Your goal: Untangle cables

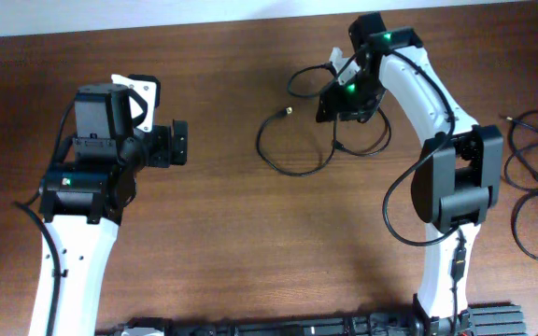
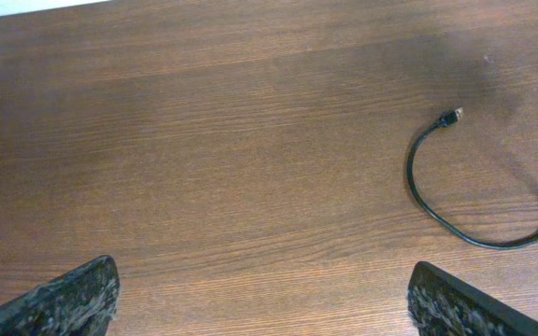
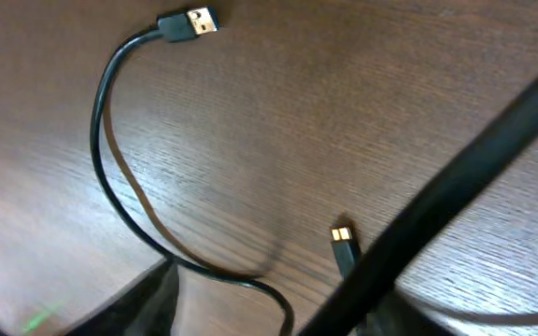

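TABLE-TOP, MID-JOB: We see the R gripper (image 1: 344, 98) down over the tangled cables (image 1: 292, 172) at the far centre of the wooden table (image 1: 213, 243), prob. to lift one strand out of the knot. Its wrist cam shows a USB-A plug (image 3: 190, 21) and a smaller plug (image 3: 344, 245) lying loose on the wood, but we can't tell if the jaws are closed on anything. The L gripper (image 1: 177, 145) hangs wide open and empty, well apart from the bunch, likely kept back to pin a cord. More black cords (image 1: 535, 177) lie in loops by the R edge, apparently set aside.
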### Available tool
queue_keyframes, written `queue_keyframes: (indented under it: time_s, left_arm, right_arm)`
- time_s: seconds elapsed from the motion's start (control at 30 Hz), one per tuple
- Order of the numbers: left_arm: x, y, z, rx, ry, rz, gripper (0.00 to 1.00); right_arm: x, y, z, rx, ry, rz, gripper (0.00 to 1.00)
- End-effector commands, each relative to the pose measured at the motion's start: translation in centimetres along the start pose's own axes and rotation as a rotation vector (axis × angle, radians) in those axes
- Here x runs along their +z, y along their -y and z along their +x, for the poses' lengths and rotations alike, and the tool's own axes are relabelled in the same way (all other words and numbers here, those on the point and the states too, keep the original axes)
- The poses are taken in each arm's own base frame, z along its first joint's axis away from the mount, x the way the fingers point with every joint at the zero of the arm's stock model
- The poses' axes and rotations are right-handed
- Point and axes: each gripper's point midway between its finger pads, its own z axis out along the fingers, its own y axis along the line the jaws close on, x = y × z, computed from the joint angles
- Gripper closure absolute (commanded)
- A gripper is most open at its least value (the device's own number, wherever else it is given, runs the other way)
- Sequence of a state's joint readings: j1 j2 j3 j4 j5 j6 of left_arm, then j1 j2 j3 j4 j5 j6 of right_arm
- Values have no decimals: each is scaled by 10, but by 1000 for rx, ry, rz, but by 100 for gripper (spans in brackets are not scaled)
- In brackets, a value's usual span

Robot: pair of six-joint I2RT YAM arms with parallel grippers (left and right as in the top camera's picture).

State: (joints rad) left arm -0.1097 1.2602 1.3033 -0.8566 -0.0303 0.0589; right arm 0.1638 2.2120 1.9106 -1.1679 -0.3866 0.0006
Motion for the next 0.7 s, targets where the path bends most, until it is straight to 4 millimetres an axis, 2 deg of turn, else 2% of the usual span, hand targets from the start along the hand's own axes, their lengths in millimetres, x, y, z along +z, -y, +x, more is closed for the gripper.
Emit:
queue_keyframes:
  time_s: [0.0, 0.07, 0.13, 0.23, 0.33, 0.43, 0.57, 0.67]
  left_arm:
    - [-5, -2, -3, -13, 15, -6, 1]
    - [-5, -2, -3, -13, 15, -6, 1]
    - [-5, -2, -3, -13, 15, -6, 1]
    - [-5, -2, -3, -13, 15, -6, 1]
    - [-5, -2, -3, -13, 15, -6, 1]
    - [-5, -2, -3, -13, 15, -6, 1]
    - [-5, -2, -3, -13, 15, -6, 1]
    - [-5, -2, -3, -13, 15, -6, 1]
  right_arm:
    - [9, -4, 2, -2, -13, -4, 65]
    - [9, -4, 0, -4, -6, -3, 84]
    - [8, -2, 0, -4, -4, 1, 96]
    - [1, 3, -5, 5, 13, 9, 96]
    - [-21, 10, -14, 25, 45, 14, 96]
    - [-58, 27, -26, 59, 103, 53, 96]
    - [-150, 71, -47, 136, 288, 131, 96]
    - [-203, 103, -54, 182, 420, 166, 96]
